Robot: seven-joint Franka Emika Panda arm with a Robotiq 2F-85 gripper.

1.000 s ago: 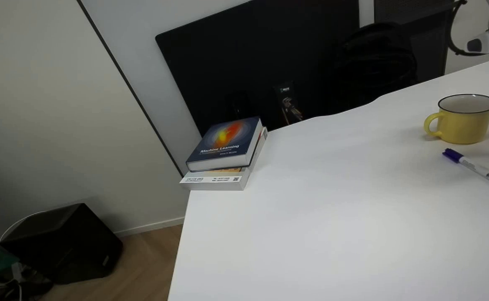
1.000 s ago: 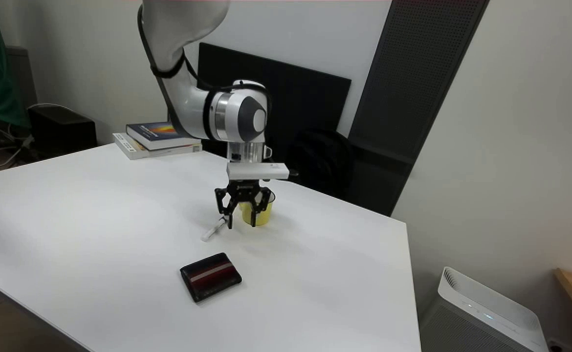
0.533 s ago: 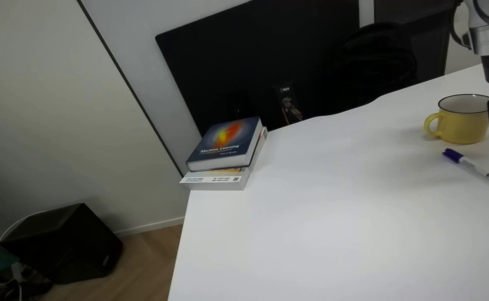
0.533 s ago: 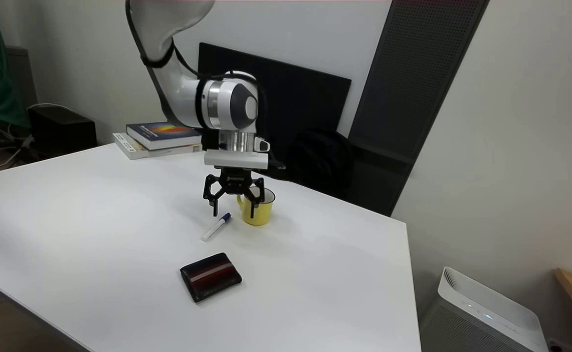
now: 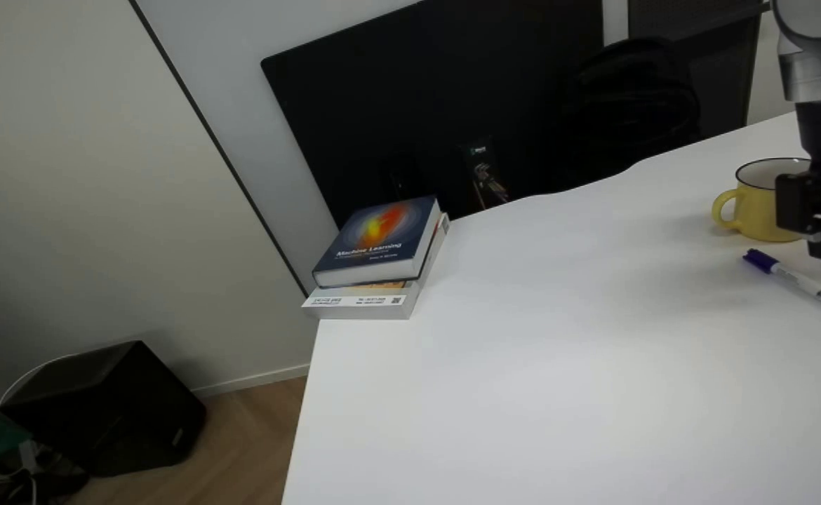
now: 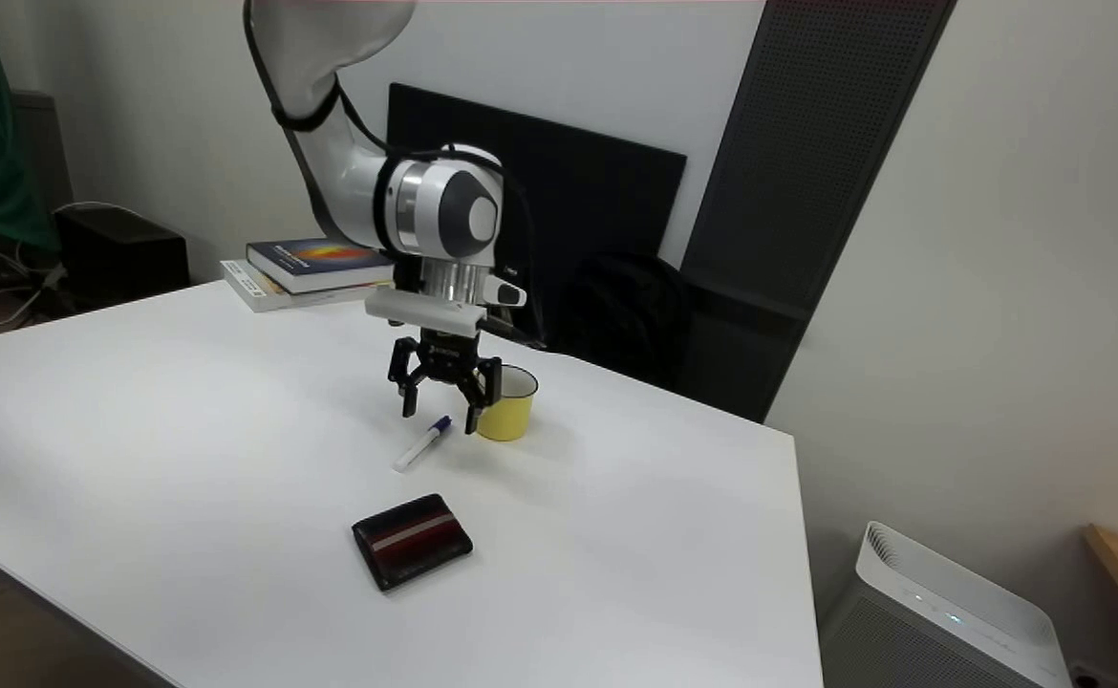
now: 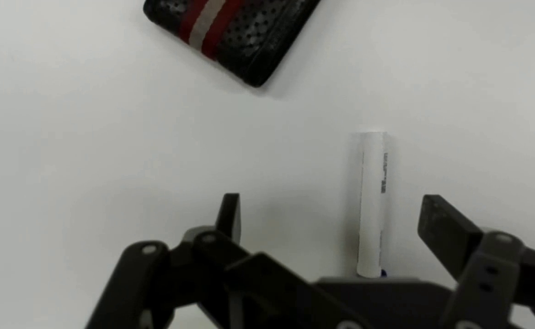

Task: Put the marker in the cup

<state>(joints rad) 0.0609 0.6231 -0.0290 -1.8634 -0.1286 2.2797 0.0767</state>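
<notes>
The white marker with its dark blue cap lies flat on the table in both exterior views. The yellow cup stands upright beside the marker's cap end, partly behind my gripper in both exterior views. My gripper is open and empty, above the table near the marker's cap end and in front of the cup. In the wrist view, the marker runs between the open fingertips of my gripper, nearer the right finger. Its cap is mostly hidden by the gripper's body. The cup is out of the wrist view.
A black wallet with a red and pale stripe lies in front of the marker and also shows in the wrist view. Two stacked books sit at a table corner. A black panel stands behind the table.
My gripper has moved away from in front of the cup toward the marker and turned a little, staying open. The marker and cup have not moved.
</notes>
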